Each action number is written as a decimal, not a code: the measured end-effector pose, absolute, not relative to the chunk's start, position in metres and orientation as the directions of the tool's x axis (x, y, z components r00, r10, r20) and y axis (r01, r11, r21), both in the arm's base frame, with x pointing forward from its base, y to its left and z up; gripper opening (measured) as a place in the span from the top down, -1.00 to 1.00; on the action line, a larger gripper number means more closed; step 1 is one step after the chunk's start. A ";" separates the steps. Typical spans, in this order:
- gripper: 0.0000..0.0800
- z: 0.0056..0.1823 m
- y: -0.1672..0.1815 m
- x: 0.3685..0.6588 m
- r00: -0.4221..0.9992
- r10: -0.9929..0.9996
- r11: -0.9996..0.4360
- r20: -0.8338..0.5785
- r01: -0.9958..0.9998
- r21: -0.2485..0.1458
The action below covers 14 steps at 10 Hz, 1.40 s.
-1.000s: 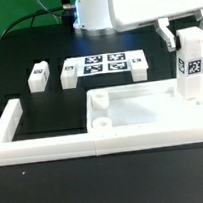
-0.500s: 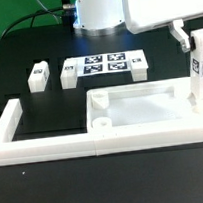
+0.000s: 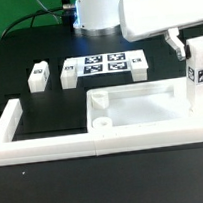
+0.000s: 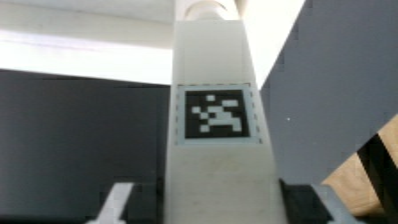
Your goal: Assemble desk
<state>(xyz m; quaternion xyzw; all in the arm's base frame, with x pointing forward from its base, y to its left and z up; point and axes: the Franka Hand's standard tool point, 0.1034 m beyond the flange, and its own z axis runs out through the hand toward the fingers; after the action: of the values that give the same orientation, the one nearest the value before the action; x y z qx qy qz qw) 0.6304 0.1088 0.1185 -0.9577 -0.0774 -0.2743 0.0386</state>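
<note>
Black table (image 3: 46,120): the largest surface, carrying everything below; green backdrop at its far edge.

Border wall (image 3: 11,123): a long, low white wall; one run lies along the near side and another turns back at the exterior view's left.

Desk top (image 3: 140,106): a white rectangular tray with a raised rim, lying flat with its open side up; its near long edge sits against the near run of the border wall; two round corner sockets show at the end toward the exterior view's left.

Marker board (image 3: 104,65): a thin flat white sheet with four tags, lying beyond the desk top and apart from it.

Held leg (image 3: 200,80): a short white square post, upright, one tag facing the exterior camera; it stands at the exterior view's right edge, at the right end of the desk top; whether its lower end touches the tray or enters a socket I cannot tell; in the wrist view the same leg (image 4: 217,130) fills the middle, with a tag on the face toward the camera.

My gripper (image 3: 190,47): clamped on the held leg near its upper end; in the wrist view my gripper (image 4: 210,205) has one finger on either side of the post, pressed to it.

Far-left leg (image 3: 38,74): lying loose, well apart from the marker board; second leg (image 3: 69,76) and third leg (image 3: 138,68): just beside the marker board's two ends.
</note>
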 end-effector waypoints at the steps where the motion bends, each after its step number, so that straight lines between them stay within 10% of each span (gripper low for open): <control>1: 0.28 0.118 0.109 0.631 0.832 0.125 -0.985 0.541 0.168 -0.031; 6: 0.28 0.119 0.110 0.634 0.802 0.110 -0.987 0.587 0.157 -0.029; 9: -0.52 0.118 0.110 0.633 0.802 0.109 -0.987 0.587 0.156 -0.030; 14: -0.62 0.118 0.109 0.633 0.803 0.109 -0.987 0.587 0.156 -0.030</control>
<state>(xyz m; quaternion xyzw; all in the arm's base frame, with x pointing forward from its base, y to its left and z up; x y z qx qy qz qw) 0.6334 0.1094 0.1184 -0.9486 -0.0698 -0.3063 0.0382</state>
